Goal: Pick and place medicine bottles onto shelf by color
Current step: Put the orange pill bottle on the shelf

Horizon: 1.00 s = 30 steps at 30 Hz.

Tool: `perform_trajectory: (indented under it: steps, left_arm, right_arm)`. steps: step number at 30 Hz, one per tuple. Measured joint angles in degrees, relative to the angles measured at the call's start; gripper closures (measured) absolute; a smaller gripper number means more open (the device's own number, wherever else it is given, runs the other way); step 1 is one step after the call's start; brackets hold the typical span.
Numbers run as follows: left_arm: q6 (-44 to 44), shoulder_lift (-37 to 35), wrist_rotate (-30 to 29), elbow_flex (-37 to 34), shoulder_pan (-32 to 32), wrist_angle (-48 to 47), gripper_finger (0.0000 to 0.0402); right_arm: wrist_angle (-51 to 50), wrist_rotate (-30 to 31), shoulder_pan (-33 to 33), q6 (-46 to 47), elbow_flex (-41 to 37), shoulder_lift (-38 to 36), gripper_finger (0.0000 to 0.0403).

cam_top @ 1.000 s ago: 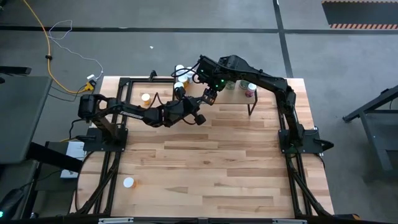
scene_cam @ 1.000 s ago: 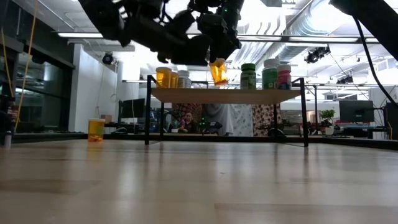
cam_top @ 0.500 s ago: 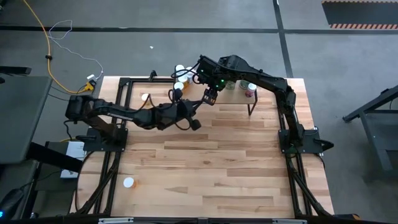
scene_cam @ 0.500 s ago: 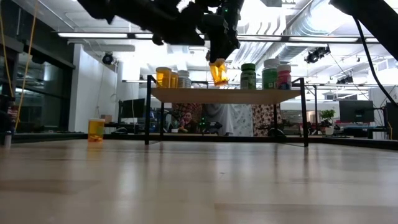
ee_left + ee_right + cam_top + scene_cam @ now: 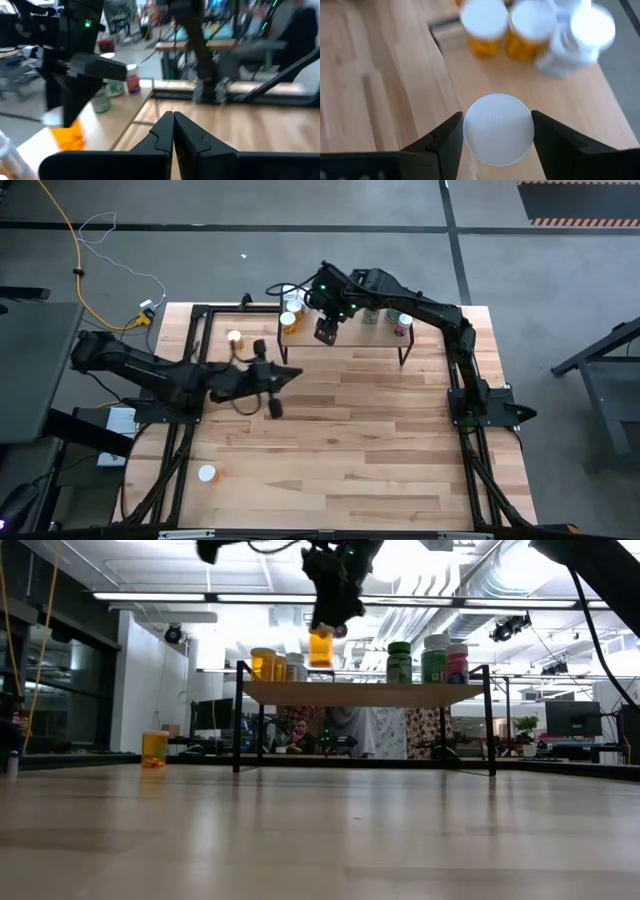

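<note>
My right gripper (image 5: 325,332) (image 5: 498,131) is shut on an orange medicine bottle (image 5: 320,646) with a white cap, over the left part of the shelf (image 5: 365,693). On the shelf stand two orange bottles (image 5: 483,22) and clear ones (image 5: 575,35) at its left end, and green (image 5: 399,662) and pink (image 5: 457,663) ones at its right end. My left gripper (image 5: 296,372) (image 5: 173,120) is shut with nothing in it, above the table's middle left, away from the shelf. One orange bottle (image 5: 154,748) stands on the table left of the shelf, and another (image 5: 207,473) stands near the front left. My right gripper pinches the bottle's white cap (image 5: 498,129) between its two fingers (image 5: 447,142), one on each side of the cap. The fingers slant downward from above. The bottle hangs nearly upright below them, its orange body (image 5: 320,648) lifted clear above the shelf board.
The shelf stands on thin black legs (image 5: 238,720) at the table's far middle. Black frame rails (image 5: 195,330) run along the table's left side. Bare wood lies in front of the shelf.
My left gripper has drawn back from the shelf toward the table's left and near edges and has risen, staying shut. My right gripper has tipped at the wrist. The orange bottle has swung left toward the orange bottles and hangs more upright than before.
</note>
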Motion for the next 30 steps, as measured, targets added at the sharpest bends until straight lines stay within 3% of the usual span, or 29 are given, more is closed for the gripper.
perform_trajectory:
  steps: [11,17,30]
  left_arm:
    - [-3.26,-9.45,-0.46,-17.87,-5.48,23.53,0.0401]
    - [-2.74,-11.05,-0.09,-17.95,-6.65,24.28,0.0401]
    - [-2.74,-11.00,-0.02,-17.95,-7.32,24.15,0.0401]
  right_arm:
    - [5.72,-1.15,0.02,1.11,-0.19,0.03,0.0205]
    - [12.34,-1.13,0.00,2.46,-4.63,0.42,0.0205]
    - [13.26,-0.18,-1.01,3.38,-7.54,0.36,0.0205]
